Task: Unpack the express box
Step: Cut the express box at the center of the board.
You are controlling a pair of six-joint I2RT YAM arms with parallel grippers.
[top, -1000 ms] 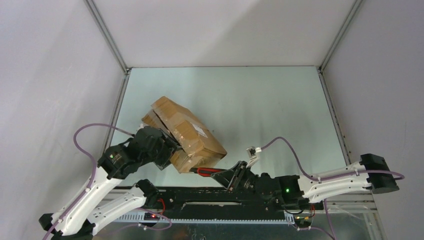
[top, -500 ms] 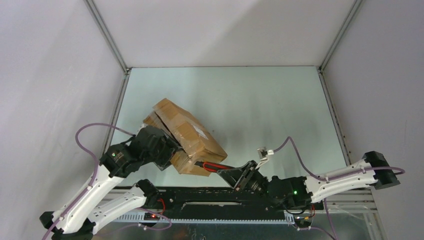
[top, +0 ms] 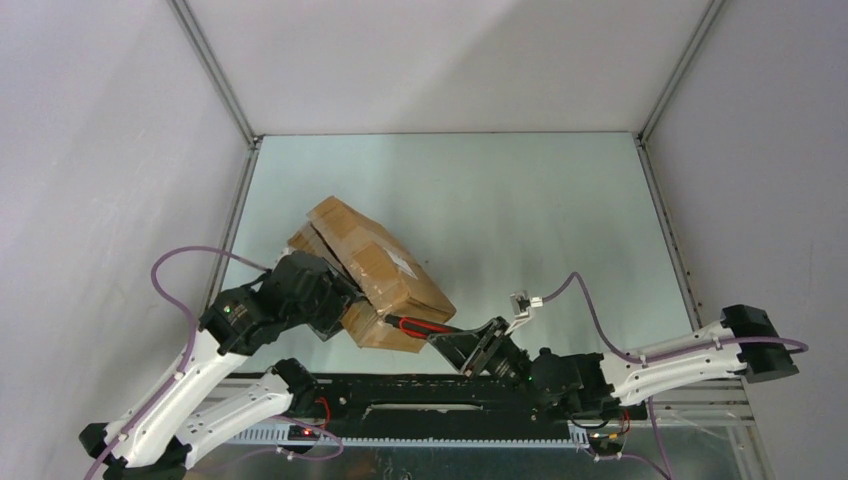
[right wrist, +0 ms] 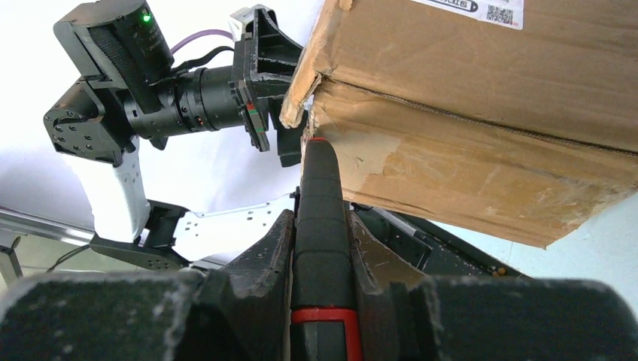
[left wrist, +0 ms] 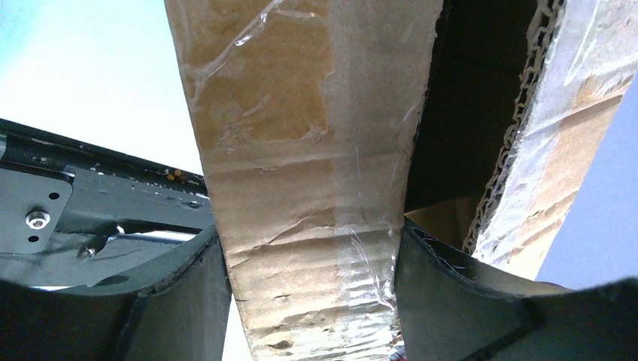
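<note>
A black-and-red-handled utility knife is clenched in the right pincer. Its tip touches a torn corner of the oblong brown corrugated cardboard express box. The left arm's black wrist sits just behind that same corner and crowds it. A black base rail runs along the near edge below both arms, and a purple cable loops off the left one.

The left pincer grasps the express box, with one taped panel filling the gap between its fingers. The box is held aslant above the near left part of the pale green worktop. Its cardboard is creased and wrinkled under clear tape. A white shipping label sits on its upper face, and one flap stands apart beside a dark gap.
</note>
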